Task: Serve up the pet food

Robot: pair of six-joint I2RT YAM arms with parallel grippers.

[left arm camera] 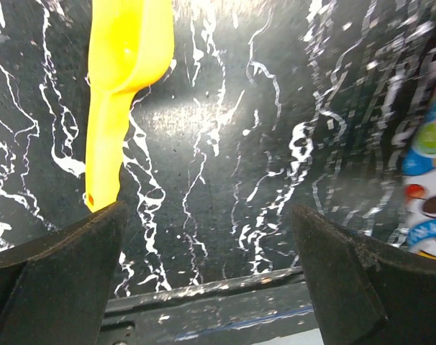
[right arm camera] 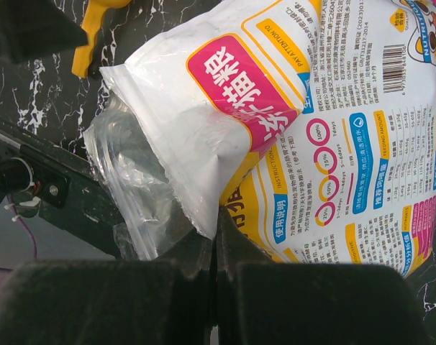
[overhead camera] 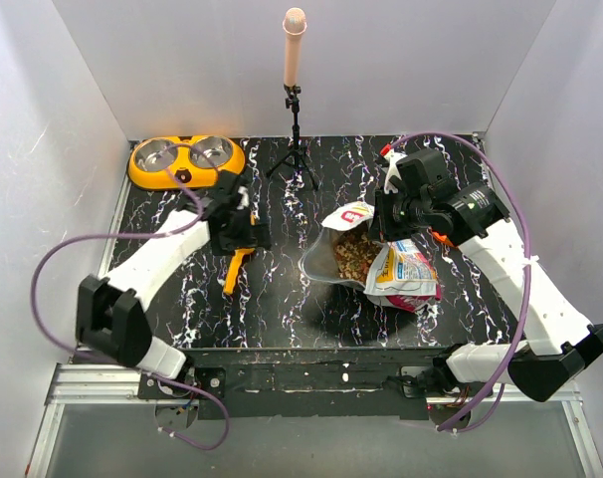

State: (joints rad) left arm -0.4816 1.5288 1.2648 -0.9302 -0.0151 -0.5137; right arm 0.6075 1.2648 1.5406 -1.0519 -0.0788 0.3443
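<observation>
Black marbled table (overhead camera: 282, 299), right gripper (right arm camera: 214, 251) pinching white bag (right arm camera: 333, 144) mouth, kibble (overhead camera: 353, 249) showing, left gripper (left arm camera: 211, 215) spread wide by yellow scoop (left arm camera: 128, 50).

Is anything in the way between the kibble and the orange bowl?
Yes: the left gripper, by the yellow scoop, sits roughly on the line from the kibble in the open bag to the orange double bowl.

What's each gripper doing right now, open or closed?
Left gripper: open, empty; scoop beside it, not held.
Right gripper: closed on the edge of the bag.
</observation>
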